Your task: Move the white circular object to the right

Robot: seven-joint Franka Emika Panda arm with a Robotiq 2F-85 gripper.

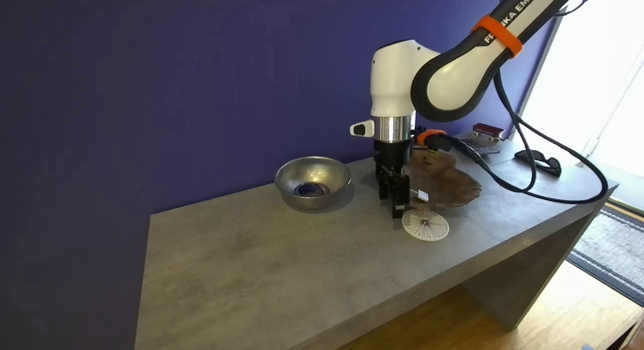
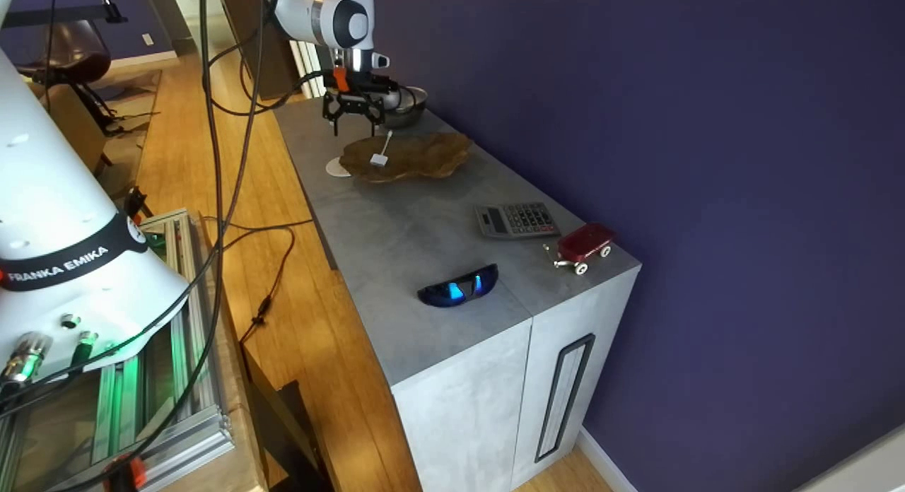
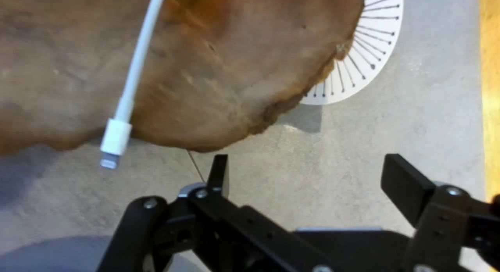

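Note:
The white circular object (image 1: 425,224) is a flat white disc with a radial line pattern, lying on the grey table top. It also shows in an exterior view (image 2: 336,168) and at the top right of the wrist view (image 3: 377,45), partly hidden under the overhanging edge of the brown wooden bowl (image 3: 234,76). My gripper (image 1: 391,208) is open and empty, pointing down, between the metal bowl and the disc. In the wrist view, the gripper's fingertips (image 3: 306,162) are wide apart over bare table, with the disc beyond them.
The shiny metal bowl (image 1: 313,184) stands by the wall. A white adapter cable (image 3: 136,65) lies across the wooden bowl and sticks out over its rim. A calculator (image 2: 520,220), sunglasses (image 2: 459,287) and a red toy wagon (image 2: 585,243) are on the same table. The table's edge (image 3: 482,108) runs beside the disc.

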